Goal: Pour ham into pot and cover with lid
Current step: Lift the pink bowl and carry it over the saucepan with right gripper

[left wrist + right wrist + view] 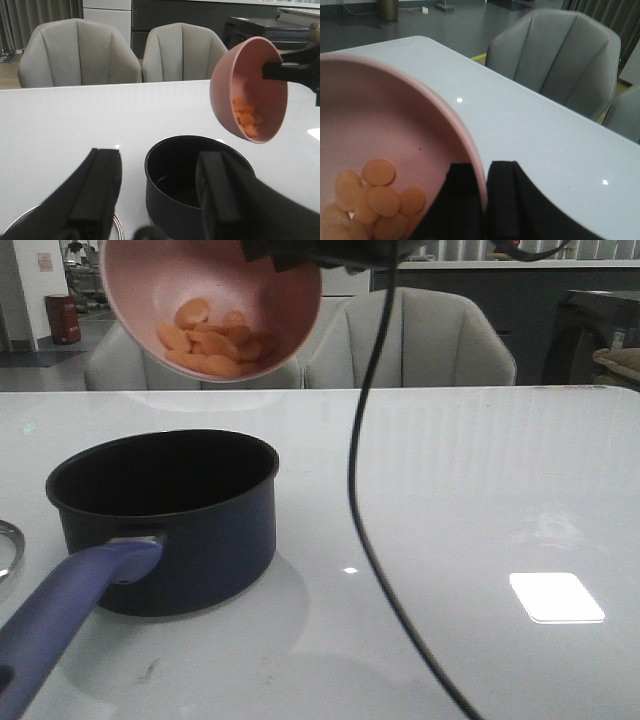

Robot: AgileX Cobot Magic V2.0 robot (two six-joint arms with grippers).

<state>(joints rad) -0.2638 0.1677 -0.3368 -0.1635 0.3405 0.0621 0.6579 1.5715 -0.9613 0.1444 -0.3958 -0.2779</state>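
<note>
A pink bowl [215, 300] hangs tilted in the air above and behind the pot [170, 515], its mouth turned toward the front camera. Several orange ham slices [210, 340] lie heaped in its low side. My right gripper [485, 172] is shut on the bowl's rim [470, 145], one finger inside and one outside. The navy pot stands empty on the white table, its purple handle [70, 610] pointing at the near left. My left gripper [157, 165] is open near the pot [190, 185], holding nothing. A sliver of the lid's metal rim [8, 548] shows at the left edge.
A black cable [365, 490] hangs from the right arm and runs down out of the front camera's view. Two grey chairs [410, 340] stand behind the far side of the table [480, 480]. A bright light reflection [555, 597] lies on the table's right part.
</note>
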